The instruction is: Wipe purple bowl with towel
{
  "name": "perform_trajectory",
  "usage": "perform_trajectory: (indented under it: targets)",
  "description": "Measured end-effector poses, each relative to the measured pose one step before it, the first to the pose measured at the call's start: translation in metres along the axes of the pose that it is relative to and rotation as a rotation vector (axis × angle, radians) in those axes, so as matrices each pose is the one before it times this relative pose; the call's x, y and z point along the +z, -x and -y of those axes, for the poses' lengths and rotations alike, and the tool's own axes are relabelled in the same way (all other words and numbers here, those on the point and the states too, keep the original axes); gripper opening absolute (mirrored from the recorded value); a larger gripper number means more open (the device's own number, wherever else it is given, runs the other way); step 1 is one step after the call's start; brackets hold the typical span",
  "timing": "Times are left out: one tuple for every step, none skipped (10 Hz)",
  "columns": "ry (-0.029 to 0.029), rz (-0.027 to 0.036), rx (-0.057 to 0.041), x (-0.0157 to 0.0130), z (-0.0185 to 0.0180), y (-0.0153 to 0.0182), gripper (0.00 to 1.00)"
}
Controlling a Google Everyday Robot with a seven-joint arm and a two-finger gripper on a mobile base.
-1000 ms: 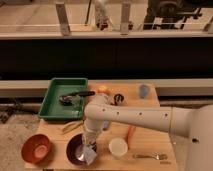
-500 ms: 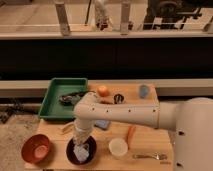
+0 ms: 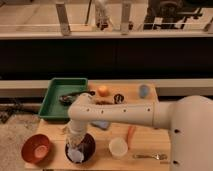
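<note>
Gripper [image 3: 76, 146] positioned directly over the purple bowl [image 3: 88, 148] at the table's [image 3: 145, 150] front edge, fingers clenched on the towel [image 3: 76, 155], which lies inside the bowl. Orange bowl [image 3: 36, 148] just left; cream cup [image 3: 118, 147] to the right

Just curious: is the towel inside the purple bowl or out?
Inside: the towel lies in the purple bowl, under the gripper.

Two round bowls stand on the wooden table [image 3: 150, 145]: one glossy dark purple bowl [image 3: 88, 148] and one orange-brown bowl [image 3: 36, 148]. One gripper [image 3: 76, 145] sits over the purple one, with one pale wrinkled towel [image 3: 76, 155], beside one cream cup [image 3: 118, 147].
</note>
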Motion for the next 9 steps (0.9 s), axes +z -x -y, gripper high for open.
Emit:
perform_trajectory:
  targets:
    - [-0.00744,0.00498,-0.00479,-0.00243,0.00271,0.00719,0.00]
    - [-0.00621,0.00795,-0.00335,-0.00215,0.00278,0.00749,0.00]
    - [-0.00082,0.01232,0.00010,0.00039,0.00056,0.00685,0.00]
    - [-0.00002,0.01038,0.00707,0.00018,-0.00031,0.01012,0.00]
    - [0.00374,0.00643,0.02389,-0.00097,-0.00717,0.01173,0.00]
    - [0.00368,0.00029,0.01961,-0.00142,-0.00639,0.00422,0.00]
    - [0.00498,-0.00230,0.01992,-0.00180,-0.00756,0.00187,0.00]
    - [0.00823,-0.00285,0.02262,-0.00234,-0.01136,0.00227,0.00]
    - [0.00829,-0.00464,0.01664,-0.00116,-0.00911,-0.00201,0.00]
